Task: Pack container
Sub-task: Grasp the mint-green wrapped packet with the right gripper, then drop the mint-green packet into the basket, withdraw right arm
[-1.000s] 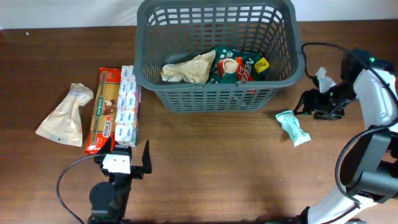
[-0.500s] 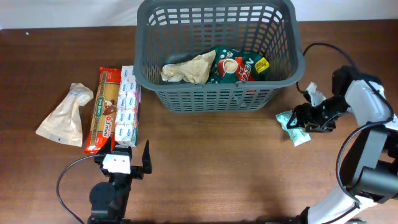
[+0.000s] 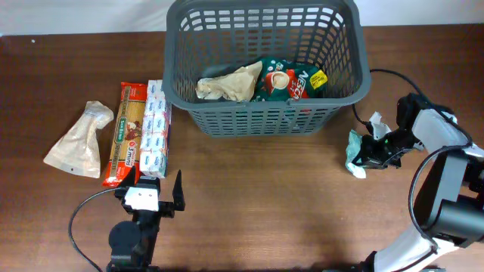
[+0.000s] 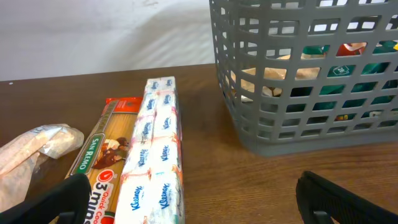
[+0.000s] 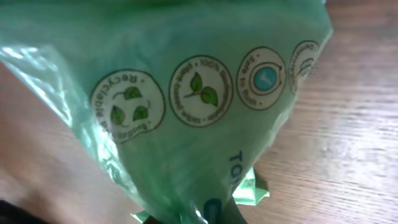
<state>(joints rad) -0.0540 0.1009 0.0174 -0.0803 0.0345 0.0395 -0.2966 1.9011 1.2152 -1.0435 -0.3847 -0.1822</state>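
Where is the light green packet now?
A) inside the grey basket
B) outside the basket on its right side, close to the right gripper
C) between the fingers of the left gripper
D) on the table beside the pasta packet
B: in the overhead view the green packet is outside the basket, to its right, next to the right gripper.

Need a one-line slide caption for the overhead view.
Right gripper at the green packet right of the grey basket; spaghetti pack, Kleenex tissues and beige bag lie left of it.
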